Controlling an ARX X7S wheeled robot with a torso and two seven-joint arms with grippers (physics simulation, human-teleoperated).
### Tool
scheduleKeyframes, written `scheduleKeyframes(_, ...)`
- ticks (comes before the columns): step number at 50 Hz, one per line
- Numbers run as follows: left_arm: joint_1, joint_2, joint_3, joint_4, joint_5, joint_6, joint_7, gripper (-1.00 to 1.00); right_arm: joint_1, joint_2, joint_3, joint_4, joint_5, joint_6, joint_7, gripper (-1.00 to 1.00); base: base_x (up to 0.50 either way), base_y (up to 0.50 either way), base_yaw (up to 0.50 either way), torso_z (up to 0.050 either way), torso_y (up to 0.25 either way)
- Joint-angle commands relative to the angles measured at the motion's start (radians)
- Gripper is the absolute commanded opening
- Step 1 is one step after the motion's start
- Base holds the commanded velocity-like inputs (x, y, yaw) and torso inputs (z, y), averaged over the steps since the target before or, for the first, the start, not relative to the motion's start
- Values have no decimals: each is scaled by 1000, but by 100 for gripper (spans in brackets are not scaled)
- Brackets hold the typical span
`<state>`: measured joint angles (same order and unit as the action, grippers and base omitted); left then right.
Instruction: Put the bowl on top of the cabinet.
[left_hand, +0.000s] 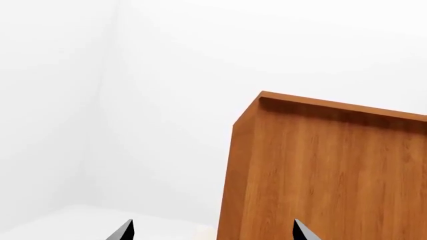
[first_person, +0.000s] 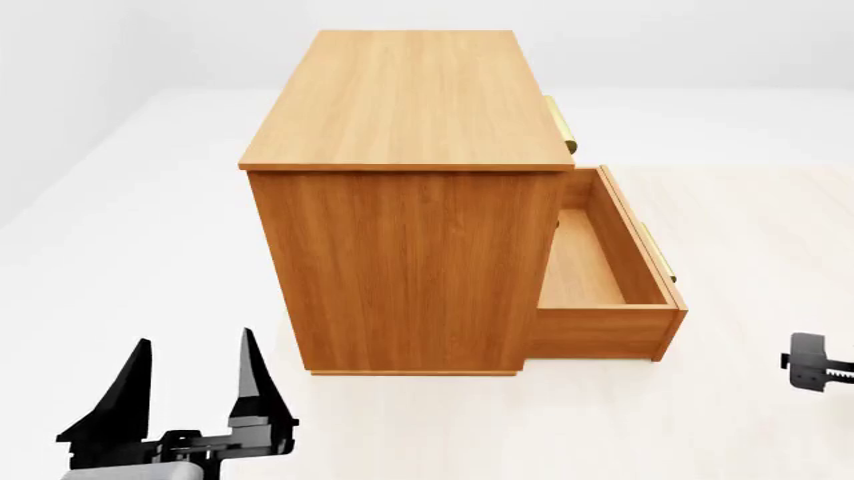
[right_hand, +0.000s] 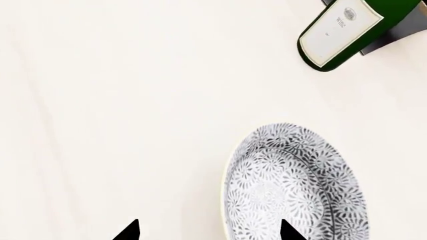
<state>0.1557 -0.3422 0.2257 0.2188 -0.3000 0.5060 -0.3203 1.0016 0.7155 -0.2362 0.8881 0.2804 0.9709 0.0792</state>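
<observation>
Standing near the bowl (right_hand: 293, 185), a green bottle (right_hand: 347, 30) reads "wine"; both arms' fingers (right_hand: 130, 231) spread.

A dark green wine bottle (right_hand: 347, 32) stands upright on the pale cream floor (right_hand: 120, 110) in the right wrist view, its off-white label facing the camera with the word "wine" printed on it. Just beside it, touching or nearly so, sits a dark flat base (right_hand: 400, 36) of which only an edge shows. White walls (left_hand: 100, 75) meet in a corner behind, seen from the left wrist view.
</observation>
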Motion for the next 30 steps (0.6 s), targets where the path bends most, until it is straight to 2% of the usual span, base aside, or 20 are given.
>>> scheduleKeyframes(1, -1, -3, 3, 6, 6, -6, -5, 100, 8, 4, -7, 37, -5, -13, -14, 100, 0, 0, 0, 0, 0)
scheduleKeyframes(18, -3, -5, 5, 8, 4, -8, -11, 100, -19, 27, 14, 6, 10, 19, -8, 100, 0, 0, 0, 0, 0)
scheduleKeyframes(30, -6, -3, 6, -9, 2, 3, -10, 100, 26, 7, -7, 120, -14, -48, -26, 100, 0, 0, 0, 0, 0)
